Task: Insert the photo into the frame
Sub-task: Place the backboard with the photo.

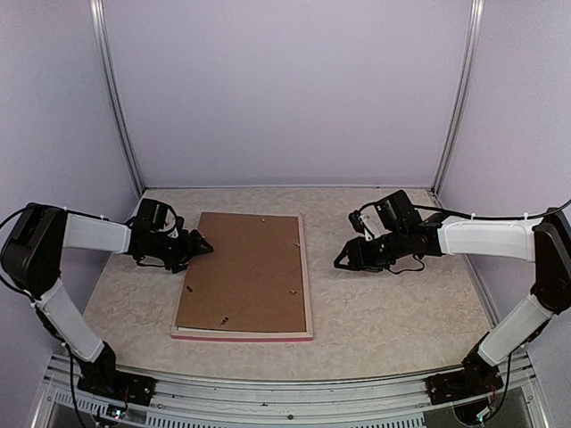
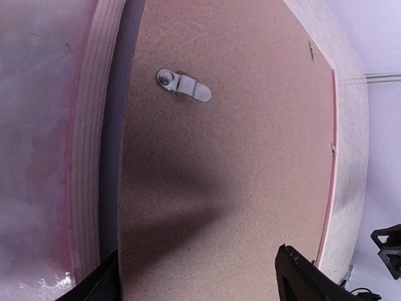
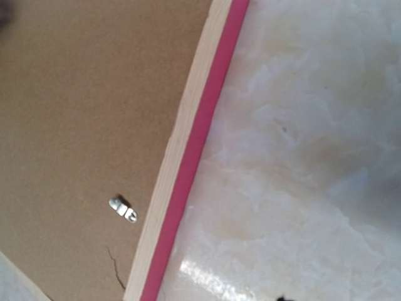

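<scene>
Currently: frame (image 1: 243, 335), face down, long axis near-to-far, backing board (image 1: 241, 272) not yet fully inside — left hand (image 1: 201, 248), open, at its left edge; right hand (image 1: 346, 259), parted, empty, farther off.

Both arms are the same build. Left arm (image 1: 94, 234) and right arm (image 1: 486, 238) have smooth white link shells, with chunky black joint housings at elbow and wrist. Left gripper (image 1: 203, 246) and right gripper (image 1: 343, 260) are all matte black and angular, with blocky wrist modules behind. A thin black cable (image 1: 500, 215) runs along the right forearm, and there's a similar loop by the left elbow. The bases (image 1: 105, 382) are black.
</scene>
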`<action>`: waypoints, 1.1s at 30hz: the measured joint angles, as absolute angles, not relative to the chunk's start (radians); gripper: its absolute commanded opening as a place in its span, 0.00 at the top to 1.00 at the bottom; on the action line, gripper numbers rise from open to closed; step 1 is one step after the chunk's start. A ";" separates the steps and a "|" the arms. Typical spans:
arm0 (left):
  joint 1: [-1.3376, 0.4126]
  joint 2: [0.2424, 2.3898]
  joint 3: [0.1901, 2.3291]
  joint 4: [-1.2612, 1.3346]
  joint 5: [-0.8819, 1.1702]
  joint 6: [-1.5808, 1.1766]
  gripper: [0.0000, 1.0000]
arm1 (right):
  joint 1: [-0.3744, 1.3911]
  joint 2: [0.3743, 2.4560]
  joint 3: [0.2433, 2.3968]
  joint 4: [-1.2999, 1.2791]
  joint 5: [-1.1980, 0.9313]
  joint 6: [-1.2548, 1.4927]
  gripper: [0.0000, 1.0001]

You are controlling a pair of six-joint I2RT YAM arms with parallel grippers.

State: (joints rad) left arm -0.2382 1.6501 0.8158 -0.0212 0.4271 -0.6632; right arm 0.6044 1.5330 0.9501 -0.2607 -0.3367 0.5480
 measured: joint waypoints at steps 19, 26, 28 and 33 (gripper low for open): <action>-0.319 1.624 0.876 -0.180 0.153 -0.574 0.17 | 0.604 1.539 0.928 -0.241 -0.340 0.548 0.50; -0.327 1.561 0.880 -0.210 0.071 -0.558 0.15 | 0.604 1.549 0.929 -0.240 -0.329 0.546 0.48; -0.327 1.560 0.890 -0.210 0.055 -0.552 0.15 | 0.604 1.566 0.936 -0.238 -0.320 0.542 0.46; -0.327 1.583 0.893 -0.206 0.035 -0.545 0.11 | 0.605 1.670 0.989 -0.218 -0.291 0.543 0.30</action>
